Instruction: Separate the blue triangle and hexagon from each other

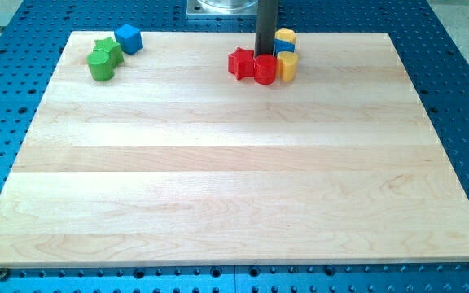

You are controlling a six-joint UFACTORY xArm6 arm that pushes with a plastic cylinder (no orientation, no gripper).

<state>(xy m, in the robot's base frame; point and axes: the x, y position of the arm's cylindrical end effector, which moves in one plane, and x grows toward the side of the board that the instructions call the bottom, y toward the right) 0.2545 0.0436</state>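
Observation:
My tip (265, 55) is at the view's top centre, right behind a red round block (265, 69). A red star-like block (239, 63) lies just left of the tip. Just right of it a small blue block (282, 49), whose shape is mostly hidden, is wedged between two yellow blocks, one above (285, 36) and one below (288, 67). These blocks form one tight cluster that touches or nearly touches the rod. A second blue block (128, 38), blocky with angled faces, lies far off at the top left.
A green star (107, 49) and a green round block (100, 67) sit together at the top left, touching the blue block there. The wooden board (234, 179) lies on a blue perforated table; the cluster is near the board's top edge.

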